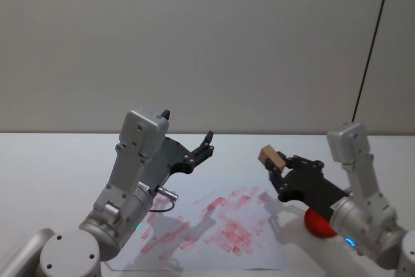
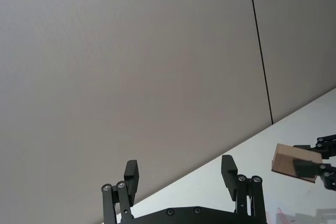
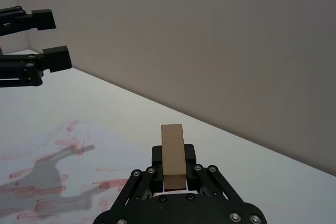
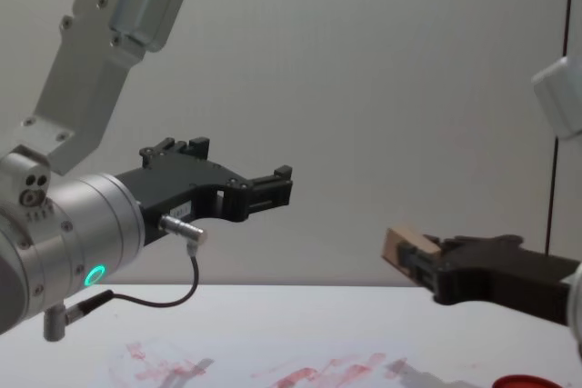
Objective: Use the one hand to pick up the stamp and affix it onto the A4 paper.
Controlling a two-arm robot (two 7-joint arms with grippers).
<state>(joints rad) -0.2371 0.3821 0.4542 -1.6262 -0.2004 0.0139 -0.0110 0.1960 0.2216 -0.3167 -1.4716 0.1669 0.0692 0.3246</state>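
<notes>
2 grippers: both are raised in the air above the white table (image 1: 52, 160) and point toward each other.
Right gripper (image 1: 277, 168): its black fingers are clamped on the stamp (image 1: 271, 156), up over the right edge of the A4 paper (image 1: 259, 259).
Stamp position: the pale wooden block is pinched at 1 end, with the other end sticking out past the fingertips. It is tilted and well clear of the sheet.
Left gripper (image 1: 207, 145): its 2 fingers are spread apart with nothing between them, held high at the left side of the sheet.
Left wrist: a green ring light (image 4: 94, 274) glows on it, and a thin cable (image 4: 173, 302) loops beneath.
Paper surface: it lies flat on the table, covered in red smears and blotches.
Ink pad (image 1: 318, 223): red, on the table near the paper's right edge, partly hidden by the right arm.
</notes>
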